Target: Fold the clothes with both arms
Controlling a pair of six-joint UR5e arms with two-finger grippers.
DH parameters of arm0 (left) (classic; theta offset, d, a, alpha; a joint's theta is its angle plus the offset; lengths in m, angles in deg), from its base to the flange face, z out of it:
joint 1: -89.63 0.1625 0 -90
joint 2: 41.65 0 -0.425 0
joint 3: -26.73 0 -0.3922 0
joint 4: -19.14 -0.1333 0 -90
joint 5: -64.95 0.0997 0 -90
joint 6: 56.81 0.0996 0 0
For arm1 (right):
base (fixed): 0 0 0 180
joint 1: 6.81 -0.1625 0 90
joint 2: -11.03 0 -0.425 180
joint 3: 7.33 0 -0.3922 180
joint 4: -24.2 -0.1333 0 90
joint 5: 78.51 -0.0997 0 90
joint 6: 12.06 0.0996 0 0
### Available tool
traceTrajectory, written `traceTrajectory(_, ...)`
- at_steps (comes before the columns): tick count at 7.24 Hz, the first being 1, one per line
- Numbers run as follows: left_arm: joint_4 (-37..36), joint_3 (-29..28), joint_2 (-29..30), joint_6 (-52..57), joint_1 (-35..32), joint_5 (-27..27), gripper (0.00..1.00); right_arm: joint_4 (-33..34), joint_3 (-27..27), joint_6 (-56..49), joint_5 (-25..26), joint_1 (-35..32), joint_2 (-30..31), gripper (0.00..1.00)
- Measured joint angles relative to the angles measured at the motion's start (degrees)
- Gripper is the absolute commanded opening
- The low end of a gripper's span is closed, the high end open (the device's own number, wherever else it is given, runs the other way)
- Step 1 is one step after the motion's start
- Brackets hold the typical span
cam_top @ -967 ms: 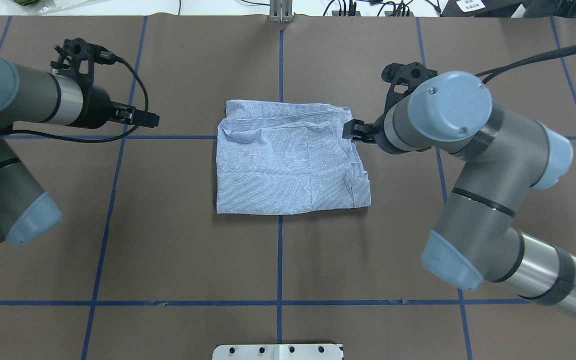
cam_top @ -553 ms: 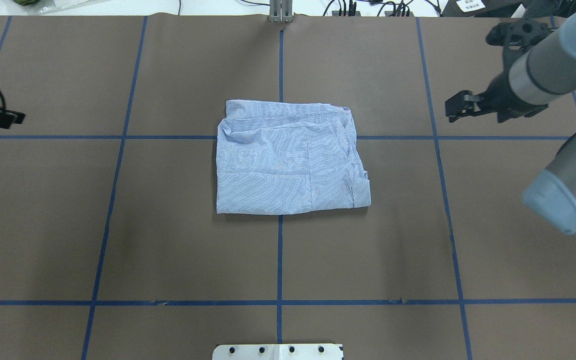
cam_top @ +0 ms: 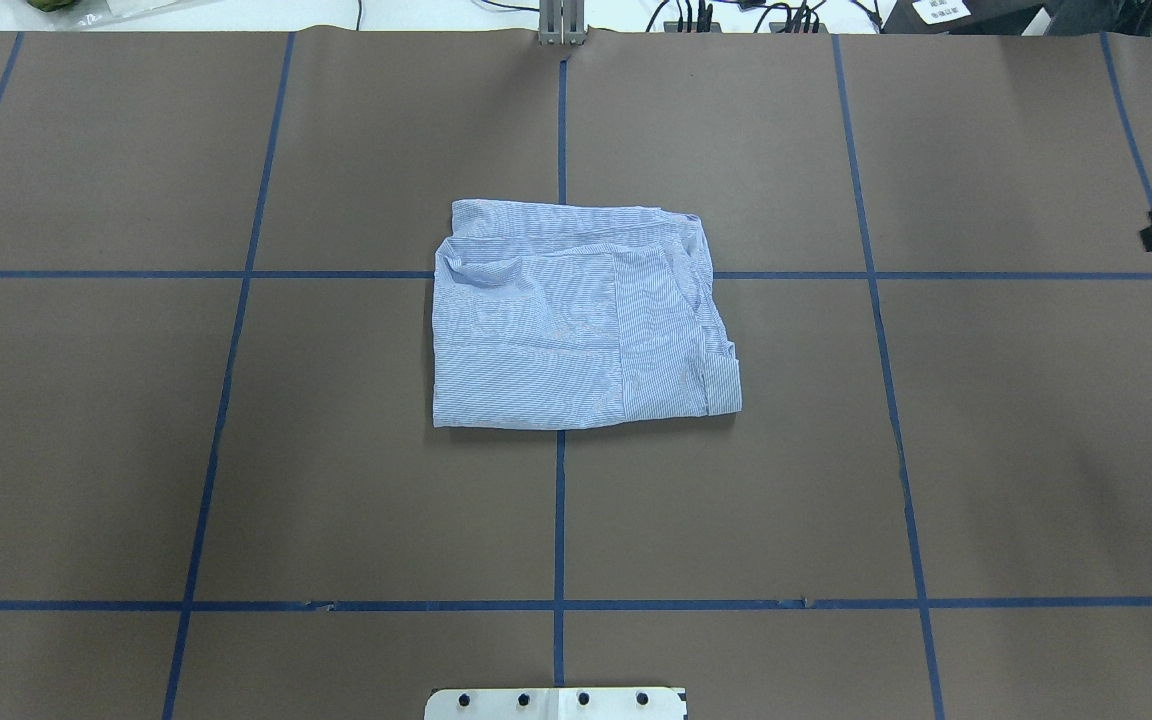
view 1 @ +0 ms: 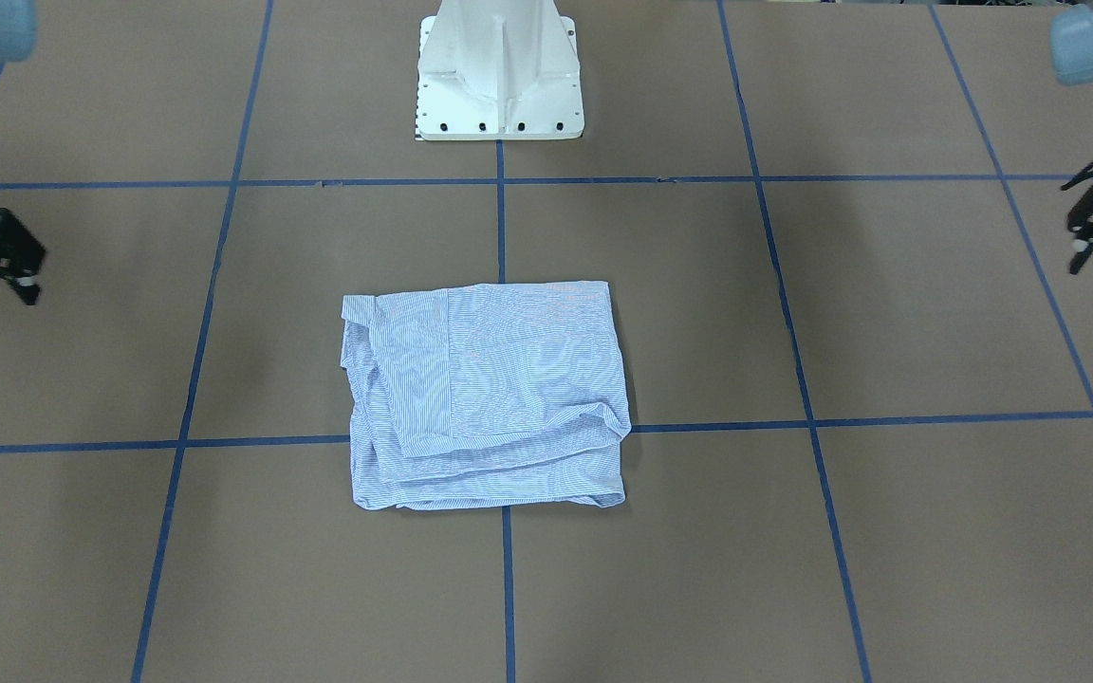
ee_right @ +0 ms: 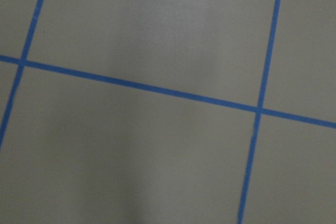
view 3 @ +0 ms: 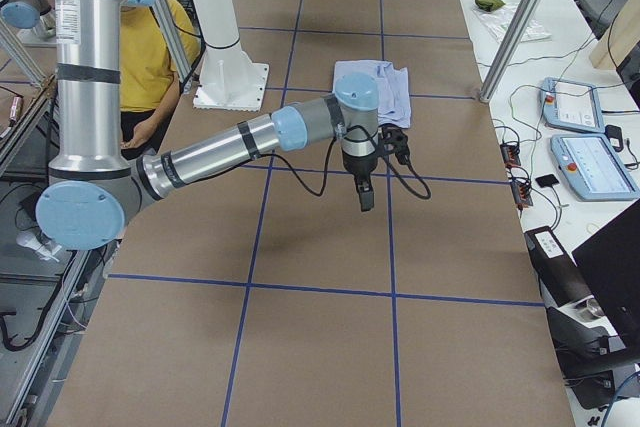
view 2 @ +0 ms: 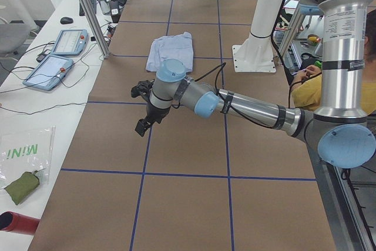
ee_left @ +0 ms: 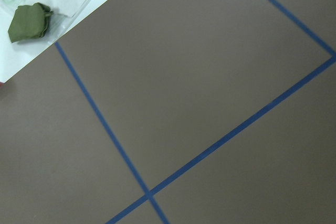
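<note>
Shirt (cam_top: 581, 315): light blue, fine white stripe, folded into a rough rectangle, flat on the brown-paper table (cam_top: 336, 480) at mid-table. It covers the crossing of the centre line and the far cross line of the blue tape grid (cam_top: 558, 520). The larger part lies on the near, robot side of that cross line. In the overhead view, layered edges stack along its right side and the far left corner is creased.

Left gripper (view 1: 1083, 242): out at the table's left end, above bare paper, well apart from the shirt. Open or closed: cannot tell, since the front-facing view cuts it at the frame edge and the fingers are too small. Left arm (view 2: 235, 101) reaches across the table, wrist bent downward.

Right gripper (view 1: 10, 266): out at the table's right end, also well apart from the shirt, pointing down at the paper in the right side view. Finger state: cannot tell, as only a dark tip shows at the overhead frame's edge. Right arm (view 3: 230, 142) is stretched across the table.

Wrist views: the right one shows paper and tape lines only. The left one shows paper, a tape crossing, and a green pouch (ee_left: 29, 22) on a clear bag on the white bench beyond the far edge.

White pedestal base (view 1: 499, 85) stands at the near centre edge. Person in a yellow top (view 3: 150, 57) sits behind it.
</note>
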Motion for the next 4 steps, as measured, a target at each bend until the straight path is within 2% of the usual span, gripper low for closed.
traceTrajectory(2, -9.47, 0.11, -2.02, 1.40, -2.76, -0.43, 1.00, -0.37, -1.67, -7.63, -3.94, -7.62, 7.83, 1.00)
traceTrajectory(4, -19.49, -0.08, -3.33, 1.26, -3.71, -5.62, 1.00, -0.62, -3.36, -9.03, -4.40, -9.91, 12.26, 1.00)
